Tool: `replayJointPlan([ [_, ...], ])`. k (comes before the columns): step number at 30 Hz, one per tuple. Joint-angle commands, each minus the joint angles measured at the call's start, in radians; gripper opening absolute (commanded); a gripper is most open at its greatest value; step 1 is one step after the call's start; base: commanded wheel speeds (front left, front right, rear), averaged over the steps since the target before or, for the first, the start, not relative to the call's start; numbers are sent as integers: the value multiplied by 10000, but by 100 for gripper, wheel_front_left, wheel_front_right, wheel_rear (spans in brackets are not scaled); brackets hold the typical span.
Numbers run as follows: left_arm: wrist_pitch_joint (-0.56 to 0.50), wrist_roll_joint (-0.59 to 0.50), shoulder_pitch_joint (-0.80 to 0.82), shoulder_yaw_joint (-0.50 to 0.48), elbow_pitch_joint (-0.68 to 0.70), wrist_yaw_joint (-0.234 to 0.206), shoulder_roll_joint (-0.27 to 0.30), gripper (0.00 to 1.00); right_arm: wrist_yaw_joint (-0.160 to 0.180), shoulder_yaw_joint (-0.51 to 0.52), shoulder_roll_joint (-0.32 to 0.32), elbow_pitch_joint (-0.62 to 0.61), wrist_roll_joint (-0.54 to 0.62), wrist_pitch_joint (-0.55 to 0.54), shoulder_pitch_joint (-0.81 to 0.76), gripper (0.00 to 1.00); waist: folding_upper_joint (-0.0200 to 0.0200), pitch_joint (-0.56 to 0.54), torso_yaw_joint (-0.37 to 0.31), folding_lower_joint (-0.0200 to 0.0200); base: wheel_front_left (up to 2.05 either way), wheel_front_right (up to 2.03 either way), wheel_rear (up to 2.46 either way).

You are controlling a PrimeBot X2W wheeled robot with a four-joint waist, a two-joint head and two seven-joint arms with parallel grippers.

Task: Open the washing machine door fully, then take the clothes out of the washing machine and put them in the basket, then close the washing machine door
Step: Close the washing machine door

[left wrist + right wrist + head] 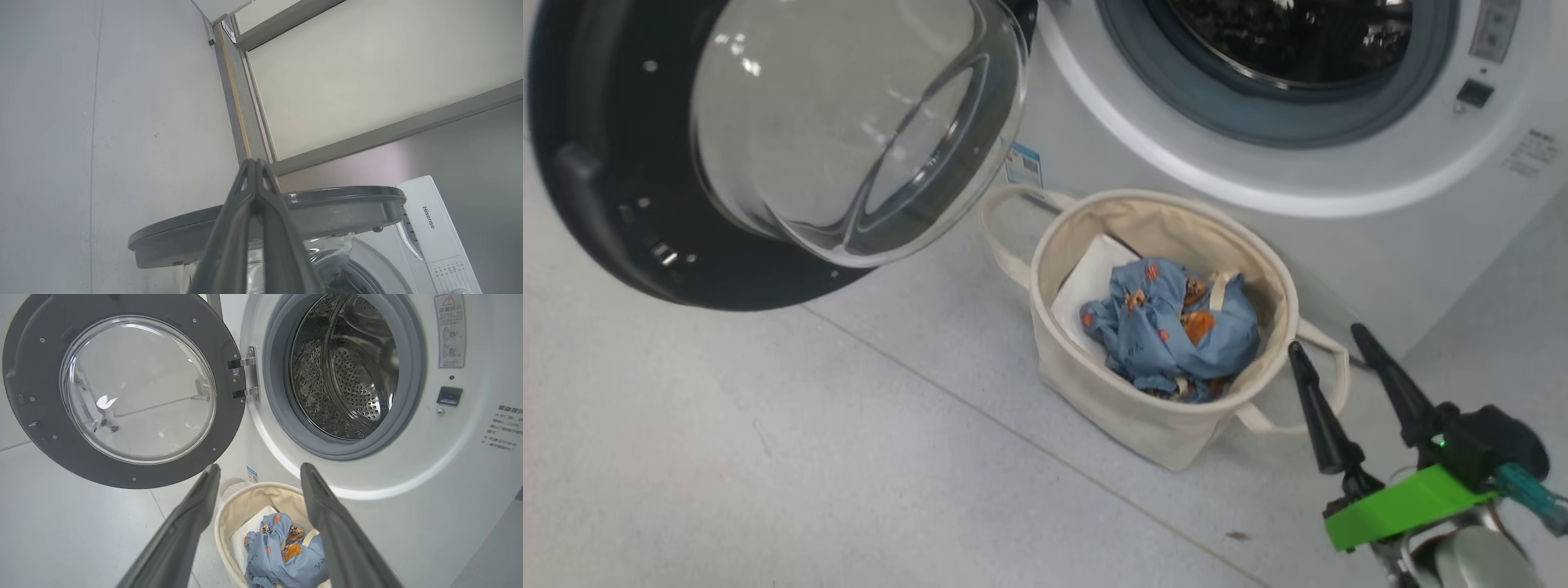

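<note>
The washing machine door (137, 390) hangs wide open and the washing machine (1339, 245) drum (347, 375) looks empty. The clothes (1168, 327) lie bunched in the basket (1143, 425) on the floor (768, 449) below the opening. The right hand (1325, 339) hovers beside the basket, fingers apart and empty. The left hand (255, 161), fingers pressed together on nothing, points over the door's rim, likely ready to push it shut.

The light is bright, even and soft, and the shadows are faint. Small white glare spots sit on the washing machine door (792, 139) glass and on the drum (347, 375). Both wrist views curve at their edges.
</note>
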State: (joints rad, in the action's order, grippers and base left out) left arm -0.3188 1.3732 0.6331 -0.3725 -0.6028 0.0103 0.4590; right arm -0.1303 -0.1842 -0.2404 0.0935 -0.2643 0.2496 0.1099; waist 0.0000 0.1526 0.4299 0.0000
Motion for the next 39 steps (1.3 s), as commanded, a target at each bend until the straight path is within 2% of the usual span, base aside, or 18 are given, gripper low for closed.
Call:
replayJointPlan([
  [1,-137,117,474,-334,201,74,671,0,-4,-217,-219,-348,13,122,300,100,0,243,-122,0,0,0,0],
  [7,-1119,580,1784,-80,-704,210,895,0,-4,-146,-681,-530,34,99,468,100,0,812,-309,0,0,0,0],
  [15,-793,481,3257,12,-1858,181,1167,0,-4,69,-1137,-1045,80,-166,577,100,0,1499,-535,0,0,0,0],
  [22,-389,152,4125,342,-2730,526,1157,0,-4,221,-1331,-1421,85,-323,570,100,0,1888,-714,0,0,0,0],
  [27,-642,-74,4195,657,-3361,737,1271,0,-4,225,-1240,-1366,63,-280,524,100,0,1756,-805,0,0,0,0],
  [33,-1575,-232,4038,1153,-3926,948,1249,0,-4,73,-985,-1019,44,-145,460,100,0,1197,-709,0,0,0,0],
  [39,-2662,-401,3746,1776,-3860,1104,983,0,-4,-127,-619,-606,20,-4,402,100,0,538,-625,0,0,0,0],
])
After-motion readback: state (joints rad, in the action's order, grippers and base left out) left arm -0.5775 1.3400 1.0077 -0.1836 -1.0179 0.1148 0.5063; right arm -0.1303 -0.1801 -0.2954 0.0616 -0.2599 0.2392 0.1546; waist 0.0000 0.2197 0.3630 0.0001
